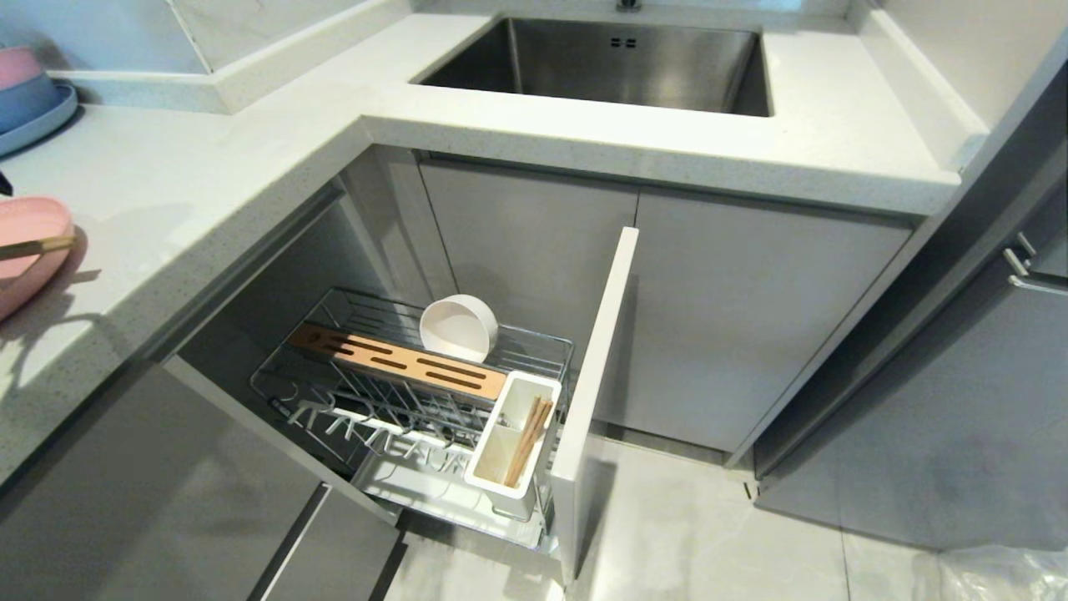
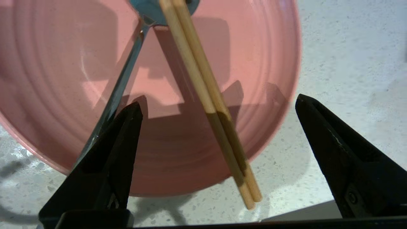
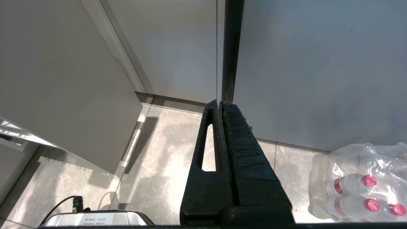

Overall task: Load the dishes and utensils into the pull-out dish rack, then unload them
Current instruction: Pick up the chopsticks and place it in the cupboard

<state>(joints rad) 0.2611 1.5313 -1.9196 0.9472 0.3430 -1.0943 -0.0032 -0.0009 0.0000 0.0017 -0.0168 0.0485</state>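
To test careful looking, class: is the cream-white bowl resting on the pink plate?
No, the cream-white bowl stands in the pull-out dish rack, while the pink plate lies on the counter.

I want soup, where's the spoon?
In the left wrist view, the spoon lies on the pink plate beside the chopsticks, under the open left claw.

From my head I look down on a chrome wire pull-out dish rack at lower centre, its grey cabinet front swung out. A cream-white round bowl leans on its edge behind the slotted wooden strip. Light wooden chopsticks stand in the white rectangular cutlery caddy. At far left, a pink round plate sits on the pale speckled countertop.
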